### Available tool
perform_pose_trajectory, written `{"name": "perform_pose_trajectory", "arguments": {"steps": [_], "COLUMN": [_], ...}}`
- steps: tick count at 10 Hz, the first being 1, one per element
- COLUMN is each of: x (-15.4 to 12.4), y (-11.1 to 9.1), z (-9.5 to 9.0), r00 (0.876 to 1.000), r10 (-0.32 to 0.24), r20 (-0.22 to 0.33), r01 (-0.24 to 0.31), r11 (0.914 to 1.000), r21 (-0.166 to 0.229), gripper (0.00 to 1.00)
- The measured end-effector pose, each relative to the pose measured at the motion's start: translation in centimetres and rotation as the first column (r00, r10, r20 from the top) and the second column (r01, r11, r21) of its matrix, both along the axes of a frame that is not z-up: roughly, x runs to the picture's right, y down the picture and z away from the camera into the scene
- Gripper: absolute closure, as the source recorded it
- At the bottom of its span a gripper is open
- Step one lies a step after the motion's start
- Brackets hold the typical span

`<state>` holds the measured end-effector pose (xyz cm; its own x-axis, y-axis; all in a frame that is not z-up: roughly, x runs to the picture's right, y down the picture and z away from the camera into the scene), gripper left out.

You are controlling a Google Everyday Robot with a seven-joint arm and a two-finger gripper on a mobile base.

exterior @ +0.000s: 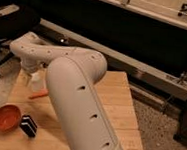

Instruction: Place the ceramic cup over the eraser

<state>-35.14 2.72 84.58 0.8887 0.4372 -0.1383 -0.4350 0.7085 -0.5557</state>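
Note:
The small white ceramic cup [36, 81] stands near the back left of the wooden table [114, 104], just behind an orange carrot [38, 94]. My gripper [31, 73] hangs at the end of the white arm [74, 102], above the table just left of the cup; the arm hides part of it. The eraser [29, 125], a black block with white stripes, lies at the front left of the table, well in front of the cup and next to the orange bowl [5, 118].
My thick white arm link crosses the middle of the table and hides much of it. A black office chair [9, 25] stands on the floor at the left. A dark bench with a metal rail [152, 70] runs behind the table.

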Motion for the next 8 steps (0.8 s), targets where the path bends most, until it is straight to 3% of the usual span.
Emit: {"name": "perform_pose_trajectory", "arguments": {"steps": [3, 5, 8], "x": [-0.4, -0.2, 0.0], "y": [-0.1, -1.0, -0.7], "z": [1.9, 3.3, 4.9], "r00": [1.0, 0.999, 0.998], "r10": [-0.018, 0.004, 0.027], "r20": [-0.02, -0.041, -0.064], "r01": [0.018, -0.003, -0.025], "r11": [0.9995, 0.9991, 0.9992], "r21": [0.025, 0.043, 0.03], "gripper": [0.2, 0.2, 0.21]}}
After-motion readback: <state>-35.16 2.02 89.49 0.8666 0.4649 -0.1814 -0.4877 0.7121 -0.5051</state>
